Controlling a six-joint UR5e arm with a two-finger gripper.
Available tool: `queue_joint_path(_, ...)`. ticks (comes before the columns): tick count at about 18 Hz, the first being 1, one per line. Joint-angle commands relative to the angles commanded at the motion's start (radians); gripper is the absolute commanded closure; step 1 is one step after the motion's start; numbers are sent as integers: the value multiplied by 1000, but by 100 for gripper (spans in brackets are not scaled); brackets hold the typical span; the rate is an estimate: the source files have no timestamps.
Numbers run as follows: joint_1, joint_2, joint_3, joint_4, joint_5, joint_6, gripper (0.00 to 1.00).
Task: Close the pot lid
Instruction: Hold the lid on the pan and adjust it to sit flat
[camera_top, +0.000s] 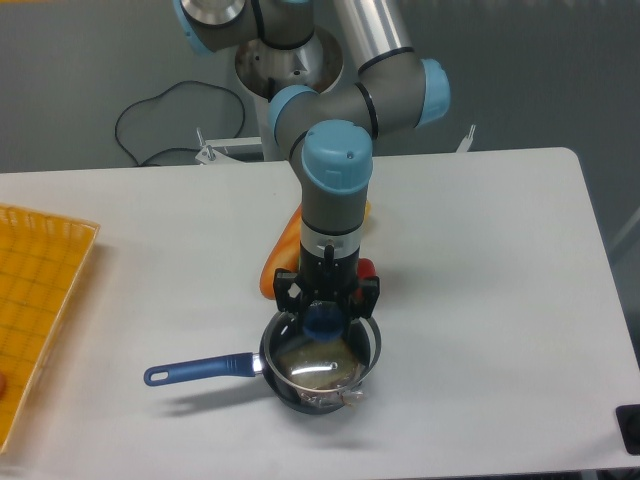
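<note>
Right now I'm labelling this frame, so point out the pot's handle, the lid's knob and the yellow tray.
pot handle (200, 369), fixed camera, mid-length of the blue handle.
lid knob (322, 321), fixed camera, blue knob between the gripper's fingers.
yellow tray (40, 290), fixed camera, its gridded floor.

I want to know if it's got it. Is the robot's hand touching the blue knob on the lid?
Touching. The camera view shows the hand with its fingers on both sides of the blue knob, no gap showing, while the lid sits over the pot.
</note>
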Motion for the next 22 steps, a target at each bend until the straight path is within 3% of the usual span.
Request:
queue_joint_path(20, -15, -37, 6, 40, 2, 0, 70)
queue_joint_path(22, -14, -40, 0, 72, 2, 0, 70)
